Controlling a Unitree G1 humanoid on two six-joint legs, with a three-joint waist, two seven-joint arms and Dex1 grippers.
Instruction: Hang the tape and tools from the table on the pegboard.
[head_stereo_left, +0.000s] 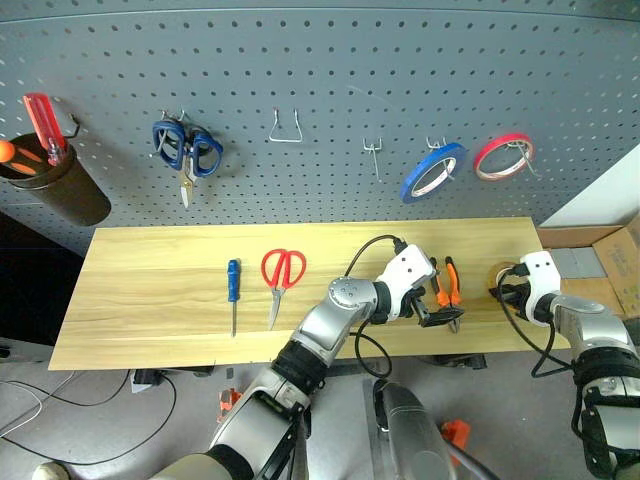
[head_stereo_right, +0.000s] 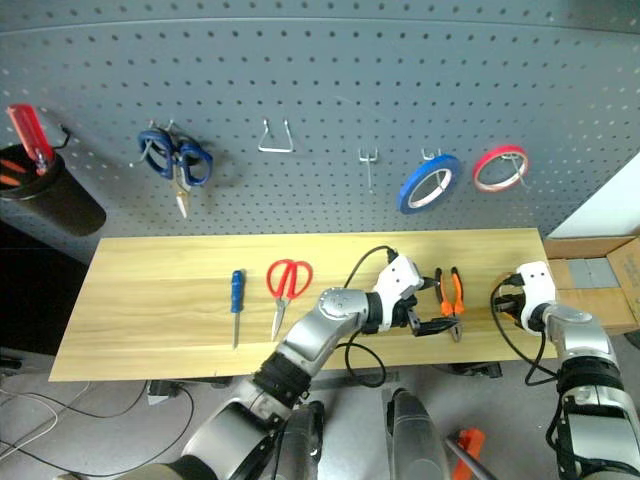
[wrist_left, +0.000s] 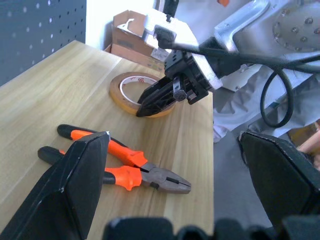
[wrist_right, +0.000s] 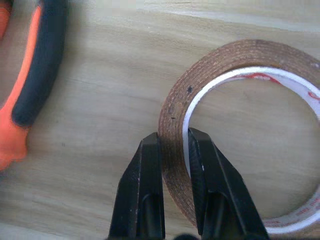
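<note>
The yellow-tan tape (wrist_right: 225, 55) lies flat at the right end of the table (head_stereo_left: 150, 300). My right gripper (wrist_right: 172, 150) is shut on the tape's rim, one finger inside the ring and one outside. Just left of the tape lie the orange-and-black pliers (head_stereo_left: 448, 283). My left gripper (head_stereo_left: 440, 318) hovers open over the pliers' head with nothing between its fingers (wrist_left: 80, 185). Further left on the table lie the red-handled scissors (head_stereo_left: 282, 275) and the blue-handled screwdriver (head_stereo_left: 233, 290). The dark grey pegboard (head_stereo_left: 320, 60) rises behind the table.
On the pegboard hang blue-handled scissors (head_stereo_left: 186, 150), a blue tape roll (head_stereo_left: 432, 172) and a red tape roll (head_stereo_left: 503, 157). Two bare hooks (head_stereo_left: 285, 128) (head_stereo_left: 373, 152) sit between them. A black cup (head_stereo_left: 55, 185) with screwdrivers hangs far left. A cardboard box (head_stereo_left: 610, 265) stands beyond the table's right end.
</note>
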